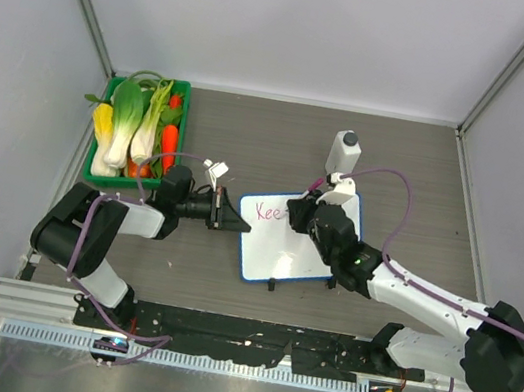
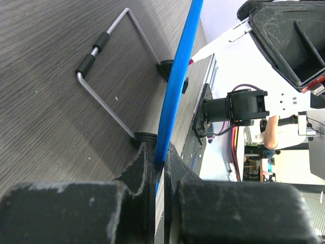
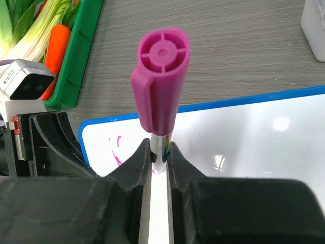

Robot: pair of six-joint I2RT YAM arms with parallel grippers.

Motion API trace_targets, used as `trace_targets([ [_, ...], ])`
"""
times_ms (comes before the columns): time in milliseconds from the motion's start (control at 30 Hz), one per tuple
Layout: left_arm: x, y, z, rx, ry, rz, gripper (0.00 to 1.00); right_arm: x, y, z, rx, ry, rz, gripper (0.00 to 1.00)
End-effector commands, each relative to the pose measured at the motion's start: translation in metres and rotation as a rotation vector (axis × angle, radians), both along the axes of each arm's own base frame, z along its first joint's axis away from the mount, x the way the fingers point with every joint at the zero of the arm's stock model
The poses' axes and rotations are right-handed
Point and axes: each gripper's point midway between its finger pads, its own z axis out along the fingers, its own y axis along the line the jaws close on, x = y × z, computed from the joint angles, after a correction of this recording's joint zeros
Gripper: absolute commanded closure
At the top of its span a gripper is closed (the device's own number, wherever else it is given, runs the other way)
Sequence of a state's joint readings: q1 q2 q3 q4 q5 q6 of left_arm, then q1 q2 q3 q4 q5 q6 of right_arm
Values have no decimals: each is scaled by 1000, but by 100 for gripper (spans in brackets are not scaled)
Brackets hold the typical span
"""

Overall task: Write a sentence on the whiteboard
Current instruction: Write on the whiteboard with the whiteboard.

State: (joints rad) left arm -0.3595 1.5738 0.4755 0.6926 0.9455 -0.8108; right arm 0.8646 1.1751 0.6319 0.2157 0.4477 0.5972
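While the board sits propped on the surface (image 1: 253,134), start at your left: the green tray (image 1: 181,126) of vegetables lies well apart from the work and needs no attention. Next, your left pincer (image 1: 229,213) is closed tight on the blue rim (image 2: 179,71) at the left edge of the whiteboard (image 1: 297,258), steadying it. Treat that grip as your anchor and do not let it twist, or the wire stand (image 2: 109,76) behind the board may skate.

The whiteboard rests near the middle of the surface, between the two arms. The sentence (image 1: 267,211) so far reads roughly "Kee" in pink-red along the upper left. Over those letters your right pincer (image 1: 302,208) is closed on the pink marker (image 3: 159,81), cap end toward the wrist camera and tip hidden below the fingers.

By the look of it, the writing is barely begun. Press lightly and move rightward in small strokes along a level line. Lift cleanly between letters and leave room before the right rim. The white bottle (image 1: 344,151) stands just beyond the board's far edge, so mind your wrist there.
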Motion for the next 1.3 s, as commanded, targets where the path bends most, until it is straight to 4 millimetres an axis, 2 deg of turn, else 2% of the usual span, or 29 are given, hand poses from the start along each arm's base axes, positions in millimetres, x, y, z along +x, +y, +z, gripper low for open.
trace_targets([
  [0, 0, -3, -9, 31, 30, 5, 100, 7, -12, 15, -34, -42, -56, 99],
  [333, -1, -3, -8, 31, 30, 5, 100, 10, -9, 49, 26, -103, -56, 99],
  [467, 0, -3, -7, 30, 27, 6, 100, 13, -10, 55, 20, -116, -65, 99],
  [600, 0, -3, -7, 30, 27, 6, 100, 17, -8, 54, 7, -116, -72, 99],
  [800, -1, -3, -7, 30, 27, 3, 100, 19, -7, 38, -32, -94, -76, 99],
  [1267, -1, -3, -7, 30, 26, 3, 100, 8, -15, 11, -78, -44, -55, 99],
])
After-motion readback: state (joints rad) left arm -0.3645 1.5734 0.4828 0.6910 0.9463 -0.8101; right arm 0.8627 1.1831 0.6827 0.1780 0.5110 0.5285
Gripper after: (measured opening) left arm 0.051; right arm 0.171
